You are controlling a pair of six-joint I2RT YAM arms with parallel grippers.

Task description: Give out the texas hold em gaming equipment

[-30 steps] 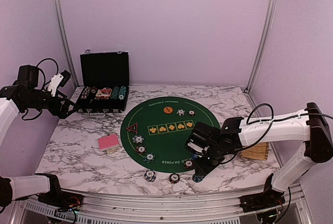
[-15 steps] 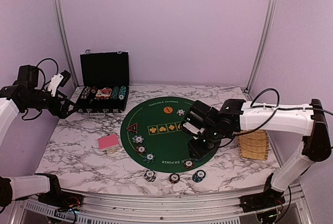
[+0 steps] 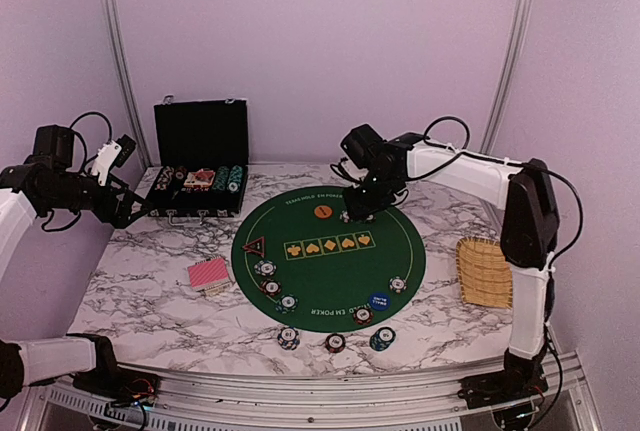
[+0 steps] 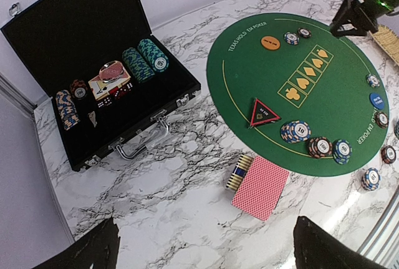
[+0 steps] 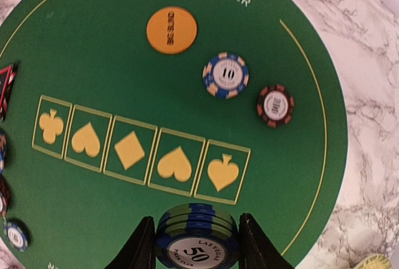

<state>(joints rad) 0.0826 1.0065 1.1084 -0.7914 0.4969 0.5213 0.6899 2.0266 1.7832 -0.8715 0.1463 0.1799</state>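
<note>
1. The right gripper (image 5: 196, 244) is clamped on a short stack of round chips (image 5: 197, 228). The stack has blue and green stripes at the rim and a smooth white "50" label on top, and it sits between the two fingers over the round green felt mat (image 5: 93, 63).
2. Just ahead of these fingers, five yellow suit boxes (image 5: 129, 151) are printed in a row. Further ahead lie one blue-white chip (image 5: 225, 75), one dark red chip (image 5: 275, 105) and one flat orange disc (image 5: 171, 30).
3. The left gripper (image 4: 206, 256) has its jaws wide apart and holds nothing. Ahead of it, one deck of red-backed cards (image 4: 260, 186) lies on the veined marble table (image 4: 162, 219). One open black case (image 4: 93, 44) stands beyond, to the left.
</note>
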